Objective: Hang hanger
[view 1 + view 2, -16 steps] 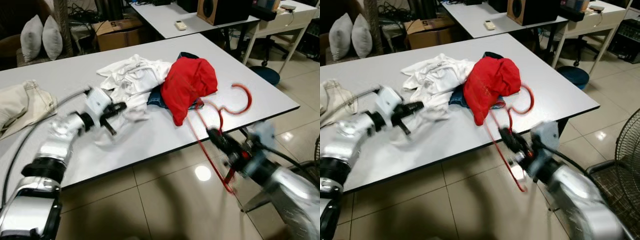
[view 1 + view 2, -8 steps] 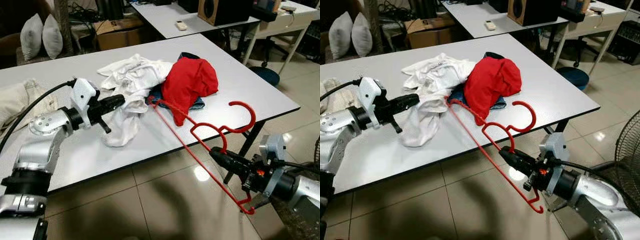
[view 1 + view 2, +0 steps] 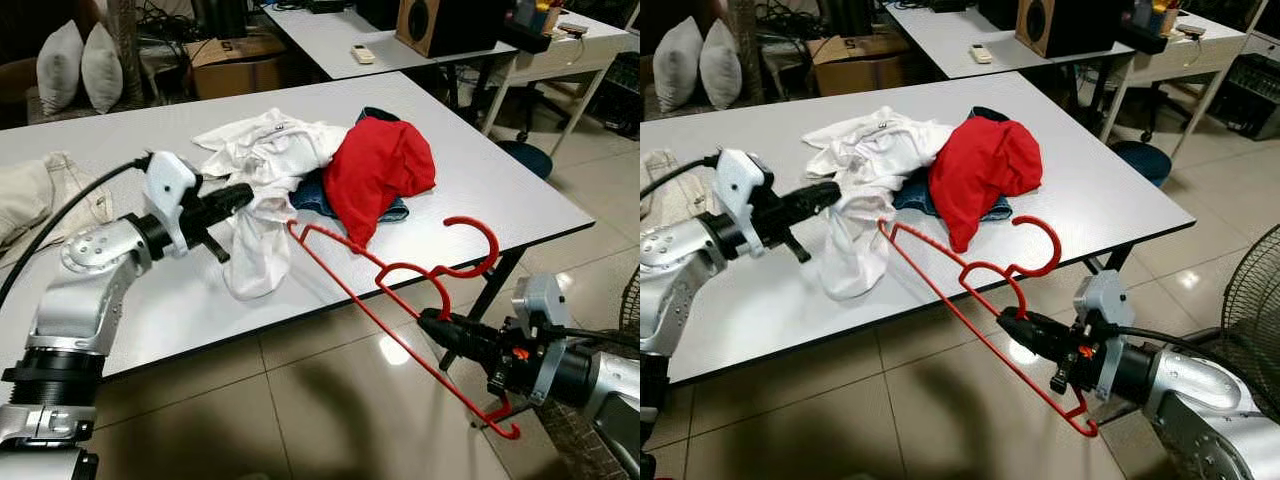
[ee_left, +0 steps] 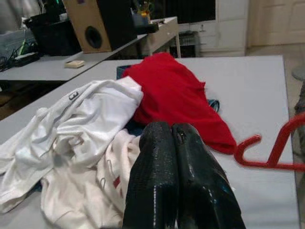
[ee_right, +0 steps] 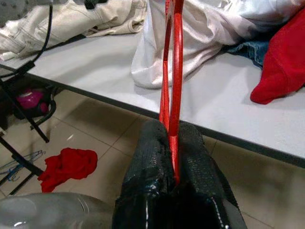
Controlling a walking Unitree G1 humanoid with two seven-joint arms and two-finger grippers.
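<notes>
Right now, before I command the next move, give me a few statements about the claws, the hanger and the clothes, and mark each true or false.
1. The right claw is shut on the red hanger. True.
2. The left claw is open above the table. False: it is shut on the white shirt.
3. The red garment already hangs on the hanger. False: it lies on the table.
4. The hanger's hook points up, near the table's edge. True.
5. A blue garment lies partly under the red one. True.
</notes>
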